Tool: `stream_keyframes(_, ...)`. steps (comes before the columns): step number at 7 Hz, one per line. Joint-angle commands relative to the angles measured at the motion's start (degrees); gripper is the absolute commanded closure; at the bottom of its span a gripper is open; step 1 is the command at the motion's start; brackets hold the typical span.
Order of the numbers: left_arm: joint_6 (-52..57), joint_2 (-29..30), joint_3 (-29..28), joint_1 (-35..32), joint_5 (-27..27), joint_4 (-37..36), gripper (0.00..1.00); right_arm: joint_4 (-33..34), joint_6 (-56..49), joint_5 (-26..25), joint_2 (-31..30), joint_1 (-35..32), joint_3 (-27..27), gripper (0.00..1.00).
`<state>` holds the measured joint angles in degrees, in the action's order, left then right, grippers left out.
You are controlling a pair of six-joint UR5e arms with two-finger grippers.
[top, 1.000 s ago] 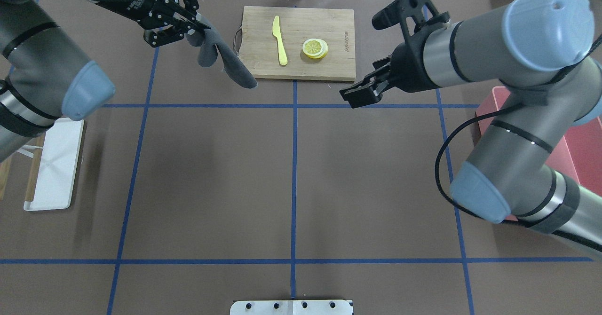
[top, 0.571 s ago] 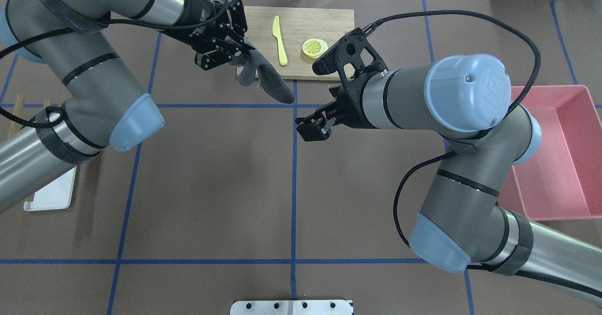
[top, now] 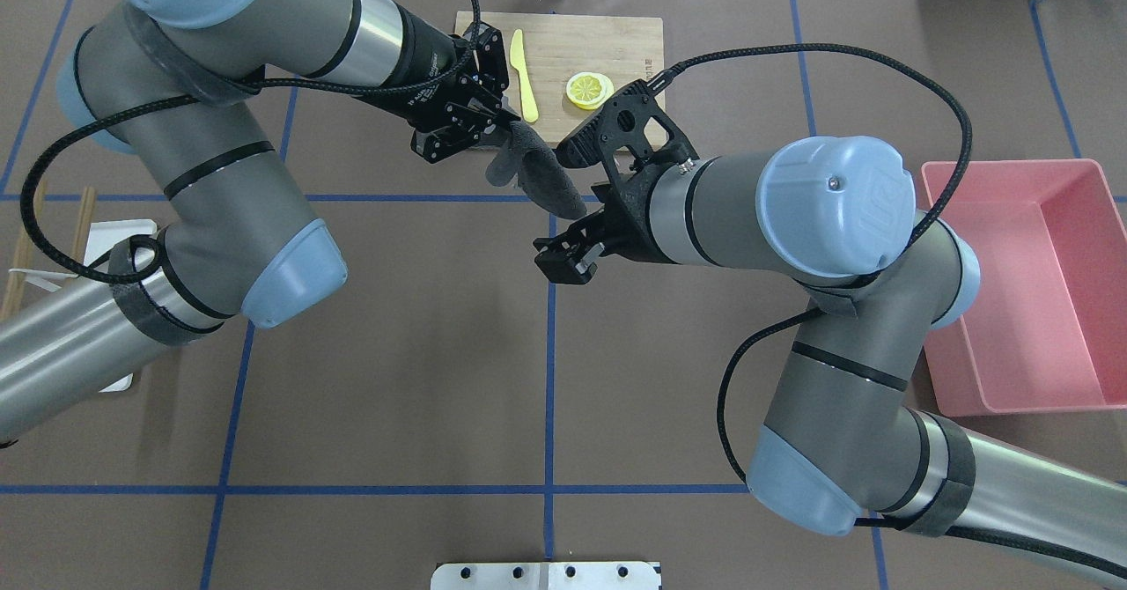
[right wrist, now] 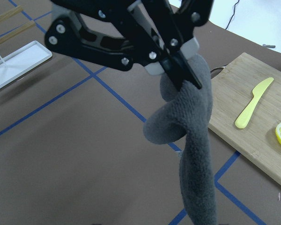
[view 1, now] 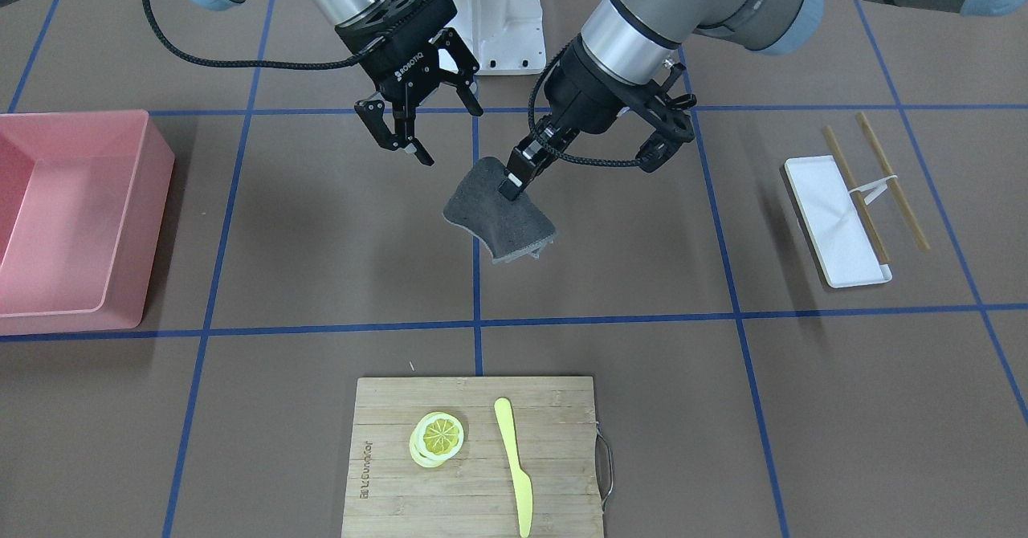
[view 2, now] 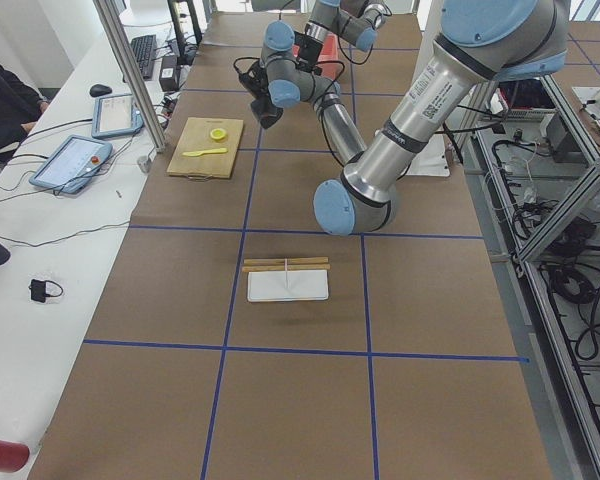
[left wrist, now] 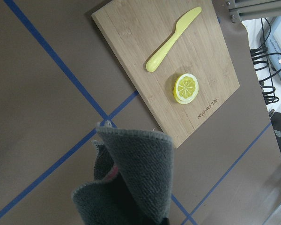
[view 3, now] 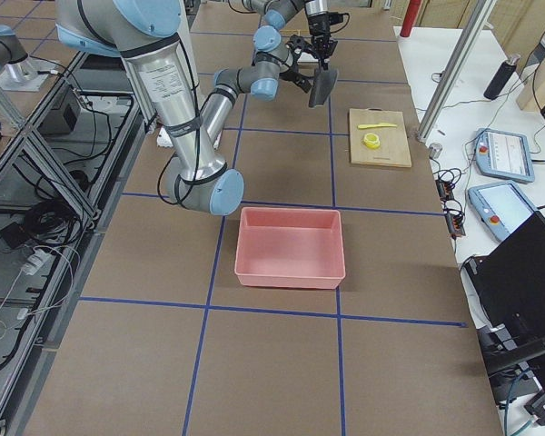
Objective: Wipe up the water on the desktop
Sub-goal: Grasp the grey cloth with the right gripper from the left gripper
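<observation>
Overhead exterior view: the brown tabletop [top: 396, 379], crossed by blue tape lines, fills nearly the whole frame. Whether any of it is wet cannot be told.

The left arm [top: 211, 158] reaches in from 8 o'clock and the right arm [top: 828, 211] from 4 o'clock. Both end close together, a little toward 12 o'clock from the tabletop's middle.

A pink bin [top: 995, 335] sits at 3 o'clock on the tabletop. A bamboo cutting board [top: 616, 44] lies at 12 o'clock by the far edge. A white tray [view 1: 831, 217] lies at 9 o'clock, mostly hidden under the left arm in this view.

A grey cloth [view 1: 502, 217] hangs folded from the left jaws, which are pinched tight on its upper edge. It sits just at 6 o'clock of the board, over the centre tape line. Its lower end hangs clear of the tabletop.

The right jaws are spread wide and hold nothing. They sit near the cloth at its 5 o'clock, apart from it.

On the board, a yellow knife [top: 526, 79] lies lengthwise at 9 o'clock of a stack of lemon slices [top: 588, 88], well apart from them. Two wooden bars are held up above the tray by a white post, one of them overlapping its edge.
</observation>
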<state>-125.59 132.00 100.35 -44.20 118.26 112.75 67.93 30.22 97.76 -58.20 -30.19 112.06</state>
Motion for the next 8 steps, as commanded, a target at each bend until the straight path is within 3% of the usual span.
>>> stream_keyframes(1, -0.18, -0.16, 1.85, 1.21, 0.04, -1.81, 1.0, -0.34, 0.01, -0.02, -0.08, 0.05, -0.18, 0.24)
stream_keyframes(5, -0.18, -0.34, 3.18, 3.68, -0.04, -2.88, 1.0, -0.61, 0.19, -0.02, -0.16, 0.05, -0.26, 0.3)
stream_keyframes(8, -0.18, -0.43, 3.1, 3.59, -0.04, -2.88, 1.0, -0.7, 0.27, 0.07, -0.08, 0.05, -0.27, 0.84)
